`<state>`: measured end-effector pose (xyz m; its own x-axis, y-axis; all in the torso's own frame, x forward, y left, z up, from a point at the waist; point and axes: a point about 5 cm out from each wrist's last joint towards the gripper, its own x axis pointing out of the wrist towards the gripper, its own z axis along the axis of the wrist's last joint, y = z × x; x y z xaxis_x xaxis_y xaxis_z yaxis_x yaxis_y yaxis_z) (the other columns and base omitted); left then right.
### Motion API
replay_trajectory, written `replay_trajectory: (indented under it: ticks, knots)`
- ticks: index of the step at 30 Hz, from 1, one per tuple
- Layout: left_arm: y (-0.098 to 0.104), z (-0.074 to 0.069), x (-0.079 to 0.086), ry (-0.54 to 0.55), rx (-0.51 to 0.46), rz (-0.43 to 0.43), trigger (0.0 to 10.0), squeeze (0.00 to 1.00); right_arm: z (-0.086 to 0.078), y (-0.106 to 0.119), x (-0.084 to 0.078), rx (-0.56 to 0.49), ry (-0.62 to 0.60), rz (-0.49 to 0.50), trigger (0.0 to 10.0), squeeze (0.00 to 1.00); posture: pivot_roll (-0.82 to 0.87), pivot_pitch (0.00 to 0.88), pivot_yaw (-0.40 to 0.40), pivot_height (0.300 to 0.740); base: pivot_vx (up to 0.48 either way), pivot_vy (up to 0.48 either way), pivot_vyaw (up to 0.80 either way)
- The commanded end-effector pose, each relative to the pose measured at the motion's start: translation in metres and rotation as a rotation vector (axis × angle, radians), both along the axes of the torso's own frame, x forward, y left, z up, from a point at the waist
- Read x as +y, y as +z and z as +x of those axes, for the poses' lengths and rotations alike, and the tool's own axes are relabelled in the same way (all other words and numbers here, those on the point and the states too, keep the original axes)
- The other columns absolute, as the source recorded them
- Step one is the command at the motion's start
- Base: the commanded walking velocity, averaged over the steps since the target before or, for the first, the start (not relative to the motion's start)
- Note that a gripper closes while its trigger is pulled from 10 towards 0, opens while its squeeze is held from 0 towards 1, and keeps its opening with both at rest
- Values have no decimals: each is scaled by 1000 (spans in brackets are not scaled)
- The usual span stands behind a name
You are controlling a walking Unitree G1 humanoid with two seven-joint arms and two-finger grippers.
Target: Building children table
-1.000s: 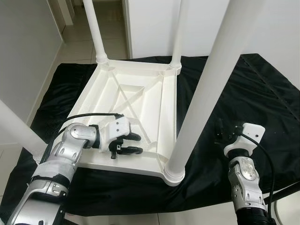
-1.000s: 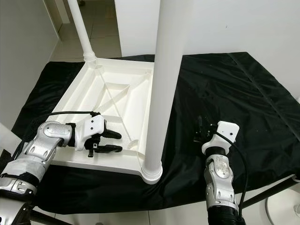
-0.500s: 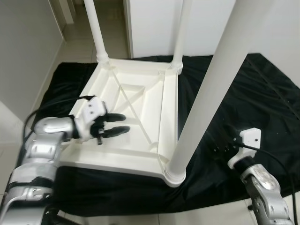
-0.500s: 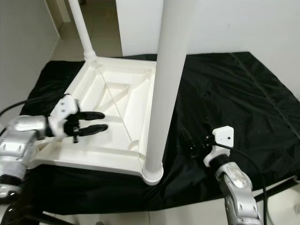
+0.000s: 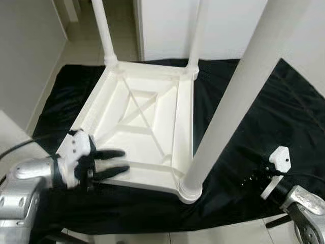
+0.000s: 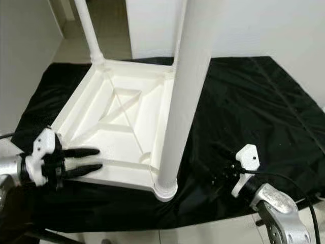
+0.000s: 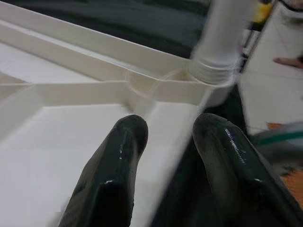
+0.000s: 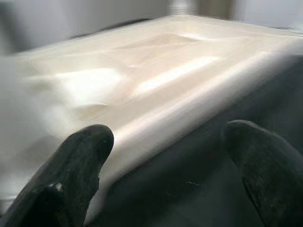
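Table [image 5: 147, 117] is laid upside down on a black cloth [image 5: 254, 112], its legs [image 5: 238, 96] pointing up. Left gripper [image 5: 118, 163] is held at the near rim, fingers [image 7: 113, 165] apart. Right gripper [image 6: 218, 175] is held over the cloth beside the near leg, fingers [image 8: 75, 165] spread wide.

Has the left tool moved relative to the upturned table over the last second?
Yes. The left tool has pulled back from over the inner ribs of the upturned table toward the robot, and now sits open at the table's near edge.
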<state>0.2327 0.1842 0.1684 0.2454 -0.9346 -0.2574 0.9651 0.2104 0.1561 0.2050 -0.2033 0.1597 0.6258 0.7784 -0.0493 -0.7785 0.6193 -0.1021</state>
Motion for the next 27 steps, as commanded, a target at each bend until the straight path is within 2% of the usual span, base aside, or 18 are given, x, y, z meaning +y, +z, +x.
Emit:
replay_trajectory:
  ticks: [1, 5, 7, 15, 18, 19, 21, 24, 27]
  knots:
    - [-5, -6, -6, -48, 28, 9, 10000, 0, -8, -1, 8, 41, 100, 5, 10000, 0, -34, 61, 22, 740, 0, 0, 0]
    - [-11, -11, -16, -39, 65, 3, 10000, 0, -22, 1, 16, 93, 240, -10, 10000, 0, -40, 59, 22, 740, 0, 0, 0]
    - [-11, -11, -19, -30, 62, -2, 10000, 0, -24, 1, 17, 103, 272, -11, 10000, 0, -40, 59, 22, 740, 0, 0, 0]
    - [-11, -9, -24, 14, 48, 3, 10000, 0, -21, 5, 23, 80, 312, -32, 10000, 0, -35, 42, 20, 740, 0, 0, 0]
    - [-9, -6, -26, 48, 24, 2, 10000, 0, -10, 5, 26, 33, 252, -44, 10000, 0, -31, 32, 14, 740, 0, 0, 0]
    - [-9, -5, -28, 60, 17, -3, 10000, 0, -5, 4, 32, 14, 233, -38, 10000, 0, -29, 30, 11, 740, 0, 0, 0]
    - [-9, -5, -28, 60, 17, -3, 10000, 0, -5, 4, 32, 14, 233, -38, 10000, 0, -29, 30, 11, 740, 0, 0, 0]
    - [-11, -4, -42, 115, 17, -49, 10000, 0, 8, -2, 52, -17, 211, 12, 10000, 0, -27, 17, 10, 740, 0, 0, 0]
    - [-13, -4, -47, 130, 24, -59, 10000, 0, 13, -3, 57, -24, 208, 22, 10000, 0, -27, 17, 10, 740, 0, 0, 0]
